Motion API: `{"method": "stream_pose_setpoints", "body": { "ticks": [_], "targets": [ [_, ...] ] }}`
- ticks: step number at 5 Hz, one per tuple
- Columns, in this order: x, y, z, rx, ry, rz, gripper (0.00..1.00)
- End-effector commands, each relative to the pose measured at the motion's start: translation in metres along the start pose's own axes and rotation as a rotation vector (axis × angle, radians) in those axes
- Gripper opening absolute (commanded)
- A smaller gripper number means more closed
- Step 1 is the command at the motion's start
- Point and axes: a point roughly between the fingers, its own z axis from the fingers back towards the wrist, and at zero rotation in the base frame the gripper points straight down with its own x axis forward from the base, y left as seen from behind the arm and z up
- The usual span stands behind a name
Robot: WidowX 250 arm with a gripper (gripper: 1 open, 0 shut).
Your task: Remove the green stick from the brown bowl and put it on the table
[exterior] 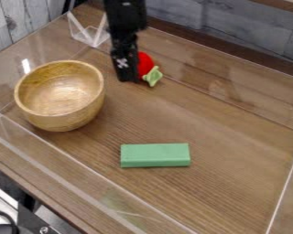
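Red object half behind fingers

Colours on the wood-grain counter

The counter is mid-brown with darker grain streaks. The bowl is pale tan wood, lighter and yellower inside, with fine ring lines. The stick is flat mint green. The end effector is black with a small white mark. Beside it sits a red object with a green base. The surrounding walls are clear.

Even soft light, slightly blurry, faint table glare.
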Motion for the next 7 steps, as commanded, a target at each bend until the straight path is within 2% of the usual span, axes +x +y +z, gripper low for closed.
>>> {"method": "stream_pose_setpoints", "body": {
  "ticks": [1, 3, 5, 7],
  "targets": [
    [0.006, 0.007, 0.006, 0.055, -0.021, 0.029, 0.00],
    [0.003, 0.007, 0.014, 0.067, -0.029, 0.028, 0.00],
    [-0.014, 0.010, 0.004, 0.074, -0.036, -0.001, 0.00],
    [-0.020, 0.003, -0.005, 0.086, -0.046, -0.015, 0.00]
  ]
}}
